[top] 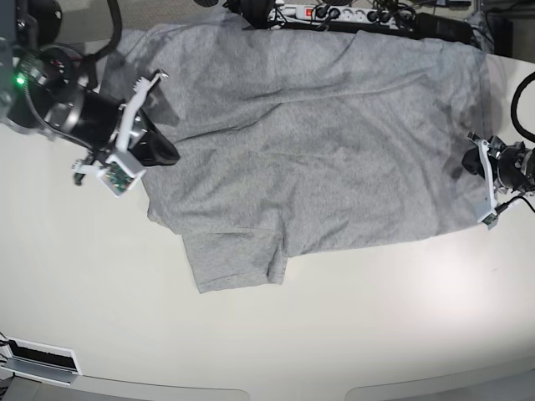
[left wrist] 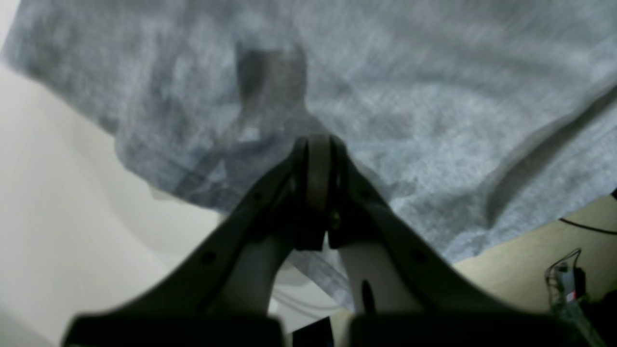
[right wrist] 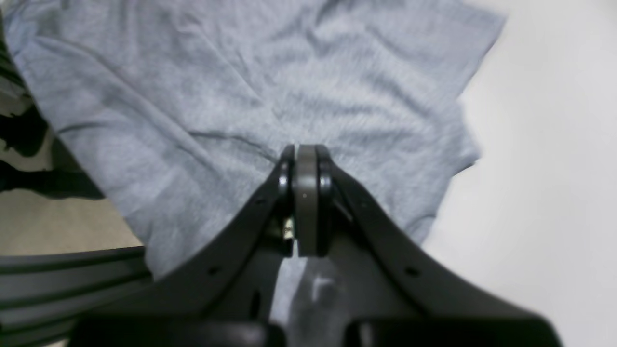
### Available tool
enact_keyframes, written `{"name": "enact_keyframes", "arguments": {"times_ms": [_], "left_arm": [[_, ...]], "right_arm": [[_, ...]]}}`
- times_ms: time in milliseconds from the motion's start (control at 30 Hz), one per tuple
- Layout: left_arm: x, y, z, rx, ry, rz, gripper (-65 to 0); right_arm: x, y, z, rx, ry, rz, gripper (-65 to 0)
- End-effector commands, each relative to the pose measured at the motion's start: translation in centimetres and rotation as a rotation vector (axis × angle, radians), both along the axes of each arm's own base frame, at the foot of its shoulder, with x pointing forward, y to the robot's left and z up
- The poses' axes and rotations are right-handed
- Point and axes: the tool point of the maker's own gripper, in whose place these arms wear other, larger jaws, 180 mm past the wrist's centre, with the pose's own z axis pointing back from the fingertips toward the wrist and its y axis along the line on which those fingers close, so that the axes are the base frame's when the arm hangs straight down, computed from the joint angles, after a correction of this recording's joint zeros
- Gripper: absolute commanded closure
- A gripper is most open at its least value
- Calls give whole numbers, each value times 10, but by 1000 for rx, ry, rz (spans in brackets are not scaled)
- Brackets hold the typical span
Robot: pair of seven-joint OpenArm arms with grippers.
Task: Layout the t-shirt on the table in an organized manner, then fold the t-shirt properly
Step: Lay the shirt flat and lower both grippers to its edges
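T-shirt (top: 318, 134): heather-grey, plain side up, wrinkled, spread flat.

Far edge: a white multi-socket power strip (top: 322, 13) with black plugs is lying along the top of the base view, black cables (top: 401, 18) trailing beside it.
Floor: a beige, matte floor surface (left wrist: 525, 267) is showing in the lower right of the left wrist view, a thin black cable (left wrist: 585, 226) crossing it.
Near corner: a small white vented box (top: 40, 359) is sitting at the lower left of the base view.
Light: soft overhead light is spreading a pale glare across the lower right of the base view.
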Motion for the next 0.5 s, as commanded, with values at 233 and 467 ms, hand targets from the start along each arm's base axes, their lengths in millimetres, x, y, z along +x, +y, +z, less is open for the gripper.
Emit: {"name": "enact_keyframes", "arguments": {"times_ms": [233, 467], "left_arm": [[36, 5, 24, -12, -137, 54, 0], [66, 15, 59, -96, -278, 176, 0]], "right_arm": [[62, 6, -43, -67, 19, -34, 0], [86, -1, -84, -103, 117, -63, 0]]}}
